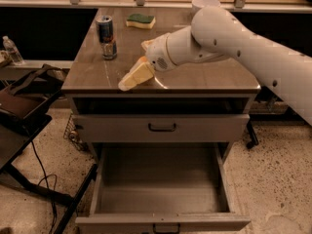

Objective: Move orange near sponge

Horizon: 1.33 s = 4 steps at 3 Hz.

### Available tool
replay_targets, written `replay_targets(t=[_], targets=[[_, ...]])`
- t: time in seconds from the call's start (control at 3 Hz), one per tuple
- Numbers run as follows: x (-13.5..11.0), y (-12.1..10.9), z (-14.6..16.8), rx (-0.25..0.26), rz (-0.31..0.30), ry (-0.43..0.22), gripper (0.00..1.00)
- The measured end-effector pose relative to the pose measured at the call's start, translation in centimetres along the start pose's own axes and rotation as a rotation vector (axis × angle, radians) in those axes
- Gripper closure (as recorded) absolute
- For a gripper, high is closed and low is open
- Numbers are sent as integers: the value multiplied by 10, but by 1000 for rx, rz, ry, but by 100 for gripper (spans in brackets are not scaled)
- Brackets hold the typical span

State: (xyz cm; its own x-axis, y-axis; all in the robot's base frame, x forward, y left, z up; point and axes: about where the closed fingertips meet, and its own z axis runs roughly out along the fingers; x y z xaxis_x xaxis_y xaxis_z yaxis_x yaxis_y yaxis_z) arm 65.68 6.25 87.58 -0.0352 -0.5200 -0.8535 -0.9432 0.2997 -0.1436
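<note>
place: lab or workshop | cues: drawer cabinet (pixel 161 128), speckled floor (pixel 273 179) | tool (pixel 135 74): above cabinet top

No word, number or brand can be read anywhere in the camera view. The only printed surface is the drink can (pixel 106 37), which stands beyond the gripper (pixel 127 83) and to its left as seen in the view, well apart from it. The can's wall shows blue and silver panels with a darker mark, too blurred to read as letters. The gripper itself hangs low over the front part of the cabinet top (pixel 209 80), close to the front edge, and its casing shows no legible marking.
</note>
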Motion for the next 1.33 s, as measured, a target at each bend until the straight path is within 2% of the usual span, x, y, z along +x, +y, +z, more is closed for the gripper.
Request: replay_targets(t=[0.33, 0.67, 1.0, 1.33], targets=[[9, -12, 32, -44, 14, 1, 3], [10, -25, 40, -56, 15, 5, 26], [1, -26, 35, -56, 14, 5, 57], [-3, -27, 32, -56, 14, 5, 80]])
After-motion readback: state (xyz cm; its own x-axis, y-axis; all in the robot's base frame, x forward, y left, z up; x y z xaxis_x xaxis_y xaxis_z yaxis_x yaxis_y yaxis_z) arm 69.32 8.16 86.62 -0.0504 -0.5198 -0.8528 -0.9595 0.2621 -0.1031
